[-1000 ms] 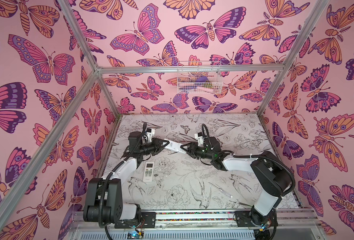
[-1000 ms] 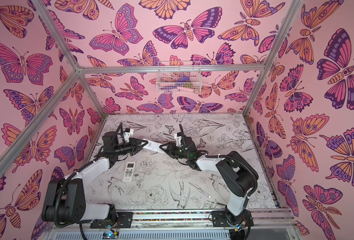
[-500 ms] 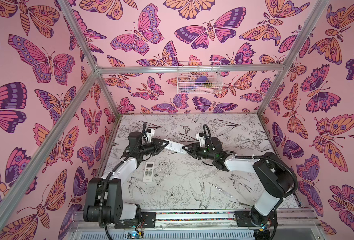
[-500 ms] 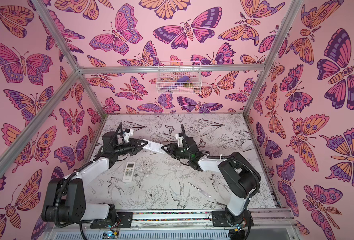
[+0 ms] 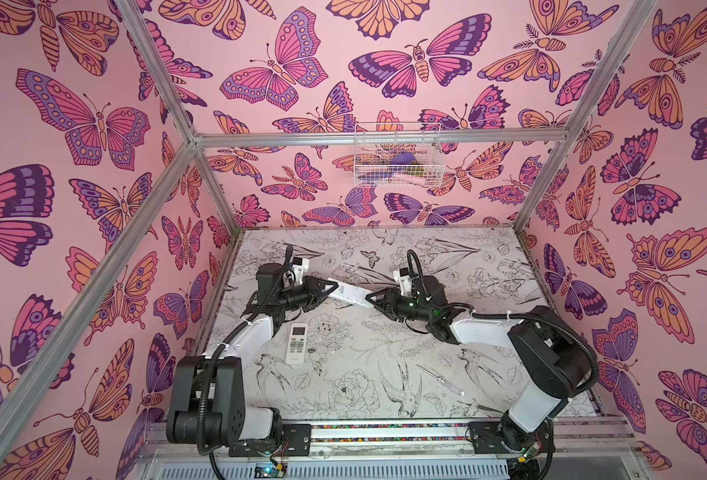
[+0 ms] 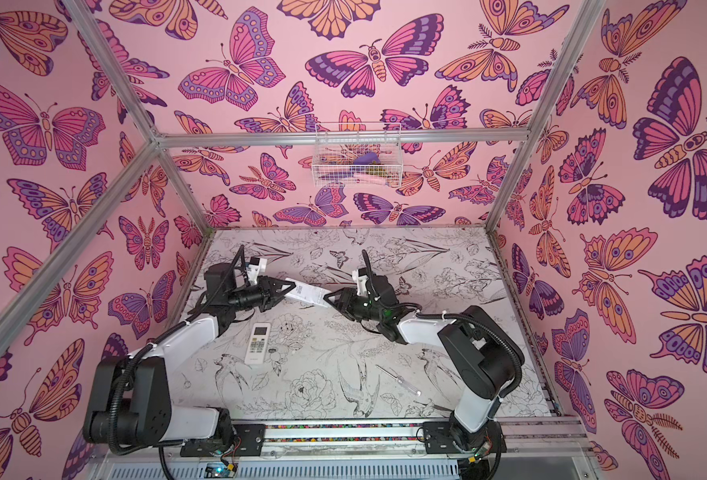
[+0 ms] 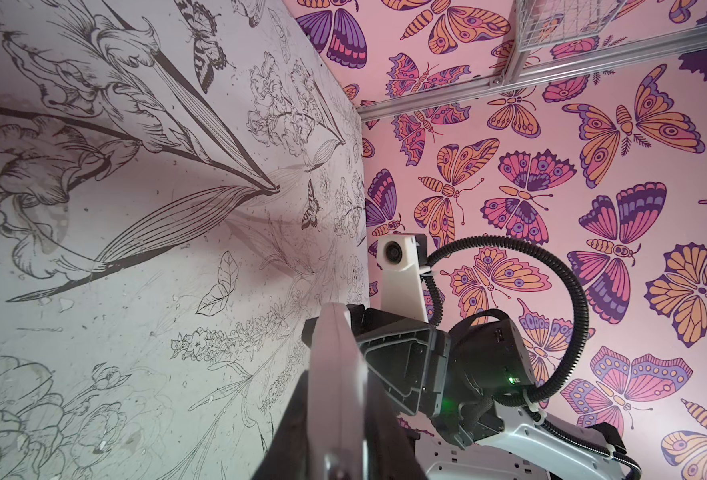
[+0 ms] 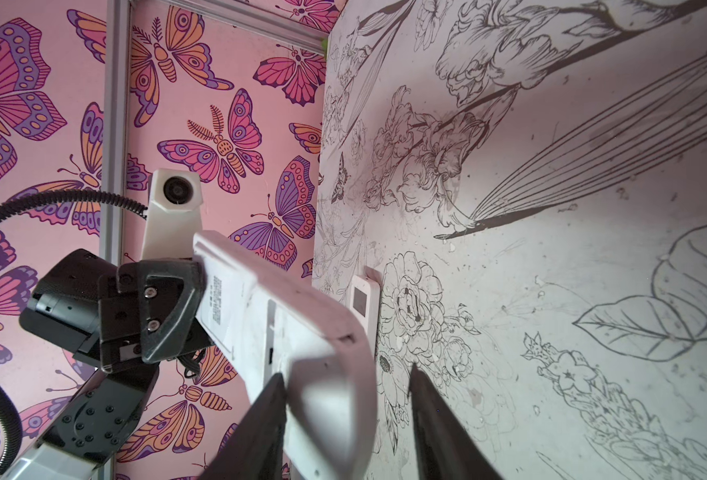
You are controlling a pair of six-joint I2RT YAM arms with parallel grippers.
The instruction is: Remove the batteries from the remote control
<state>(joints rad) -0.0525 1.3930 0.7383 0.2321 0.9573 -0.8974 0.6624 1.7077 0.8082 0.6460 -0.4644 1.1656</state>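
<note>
Top views. Both arms are reaching in over the table (image 5: 489,266) and meeting near its middle. The left gripper (image 5: 335,286) is clamping one end of the held remote (image 5: 349,293), and the right gripper (image 5: 369,299) is sitting at the opposite end. The held remote is hanging clear of the surface between them, its printed label showing in both top views. A second remote (image 5: 297,344) is lying face up on the table, just beside the left forearm. A screwdriver (image 5: 441,380) is lying well apart from it, nearer the right arm's base. A wire basket (image 5: 397,153) is hanging on the back wall.

Left wrist. The held remote (image 7: 335,374) is showing edge-on, pinched between the left gripper's dark fingers (image 7: 285,428). The jaws are closed tight on it. The right gripper's black body is facing in from the far end.

Right wrist. The right gripper (image 8: 345,372) is holding its jaws apart around the remote's rounded end. One finger (image 8: 268,415) is touching the edge. The other finger (image 8: 430,415) is standing off with a gap showing, so nothing is being squeezed here. The left gripper (image 8: 202,303) is clamping the far end. The label and a back-panel seam are facing this camera. The second remote (image 8: 362,303) is lying on the table beyond.

The batteries are not showing in any view, and I cannot tell whether they are inside the held remote.
</note>
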